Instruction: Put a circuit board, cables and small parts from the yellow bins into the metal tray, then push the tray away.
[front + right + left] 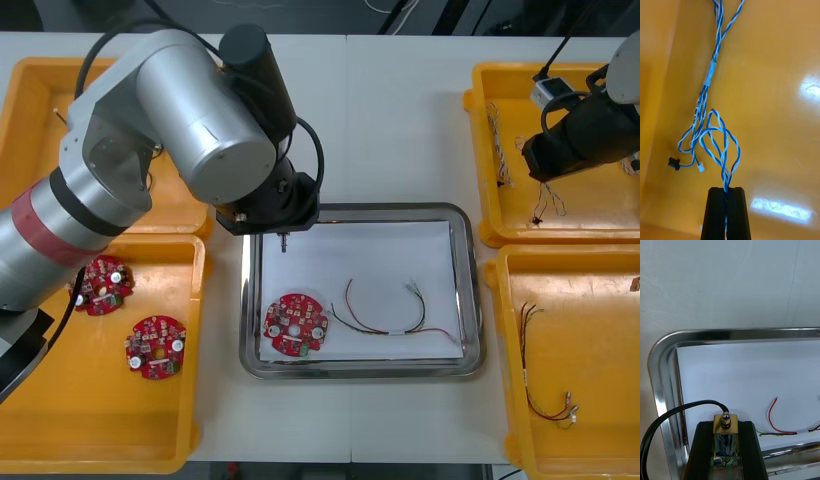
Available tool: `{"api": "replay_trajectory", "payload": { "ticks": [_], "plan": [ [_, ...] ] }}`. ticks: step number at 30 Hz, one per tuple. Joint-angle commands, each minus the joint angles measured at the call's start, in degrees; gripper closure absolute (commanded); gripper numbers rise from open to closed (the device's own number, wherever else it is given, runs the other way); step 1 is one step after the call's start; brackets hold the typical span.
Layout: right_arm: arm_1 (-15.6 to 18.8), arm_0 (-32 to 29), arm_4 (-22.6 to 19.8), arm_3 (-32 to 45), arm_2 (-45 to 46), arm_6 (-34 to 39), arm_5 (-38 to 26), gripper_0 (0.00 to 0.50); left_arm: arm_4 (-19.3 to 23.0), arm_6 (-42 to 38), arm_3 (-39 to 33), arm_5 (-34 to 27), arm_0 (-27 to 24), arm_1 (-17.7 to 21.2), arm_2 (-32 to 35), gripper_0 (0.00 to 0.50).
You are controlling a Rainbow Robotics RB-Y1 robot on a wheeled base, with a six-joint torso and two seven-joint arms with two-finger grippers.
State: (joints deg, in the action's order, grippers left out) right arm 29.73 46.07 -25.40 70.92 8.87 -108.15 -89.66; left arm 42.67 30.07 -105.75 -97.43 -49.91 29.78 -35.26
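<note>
Circuit board (296, 324) and thin cable (352, 325) lay in the metal tray (470, 290) as fingers of the left gripper (284, 236) held a small metal part (725, 420) over it and those of the right gripper (726, 191) pinched a blue-and-white cable (720, 142) in a yellow bin (590, 205), the push not yet made.

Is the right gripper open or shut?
Shut. The right gripper pinches the blue and white cable between closed fingers, above a bin.

Your left arm (185, 110): fat, rounded silver-grey links | red band (45, 228) round its lower link | black end cap (248, 55) and black wrist block (272, 205) | thin black cable (312, 150) looped beside that wrist | your right arm (580, 135): black wrist housing, small white plug box (548, 92) on top | fingers (717, 213): black, blocky, flat-faced
</note>
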Motion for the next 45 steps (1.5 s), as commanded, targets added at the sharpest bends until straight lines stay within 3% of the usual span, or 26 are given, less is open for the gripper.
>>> {"api": "replay_trajectory", "payload": {
  "ticks": [1,7,12,21,30,38,43,44,45],
  "plan": [
    [2.6,-0.5,-0.9,7.4,5.7,-1.2,-5.6,0.5,-0.8,-2.1,-1.1,2.5,-2.0,-1.4,-3.8,0.5],
    [4.5,-1.9,-2.0,16.6,7.2,-2.1,-15.2,0.5,-4.9,-2.4,-0.7,7.3,1.0,-1.6,-7.3,0.5],
    [6.4,-6.1,-8.7,27.2,7.3,-2.6,-20.3,0.5,-6.0,-2.4,3.0,10.1,1.1,-1.9,-9.6,0.5],
    [7.6,-11.1,-21.4,40.9,4.2,-4.0,-20.3,0.5,-7.9,-2.4,7.8,13.6,1.1,-2.4,-12.4,0.5],
    [15.6,-13.2,-30.8,51.8,-10.9,-4.4,-19.7,0.5,-8.0,-2.7,7.8,13.6,1.3,-2.1,-13.7,0.5],
    [17.4,-10.6,-34.0,54.4,-20.3,-6.6,-16.5,0.5,-9.1,-2.6,7.8,13.6,2.4,-1.4,-13.7,0.5],
    [17.4,-10.0,-34.7,55.5,-20.6,-6.6,-16.3,0.5,-9.2,-2.7,7.8,13.6,2.4,-1.0,-13.7,0.5],
    [17.5,-10.0,-34.6,55.5,-20.5,-6.6,-16.4,0.5,-9.4,-2.7,7.8,13.6,2.4,-1.0,-13.8,0.466],
    [17.5,-10.0,-34.6,55.5,-20.5,-6.6,-16.4,0.5,-9.4,-2.7,7.8,13.6,2.4,-1.0,-13.8,0.466]
  ]
}}
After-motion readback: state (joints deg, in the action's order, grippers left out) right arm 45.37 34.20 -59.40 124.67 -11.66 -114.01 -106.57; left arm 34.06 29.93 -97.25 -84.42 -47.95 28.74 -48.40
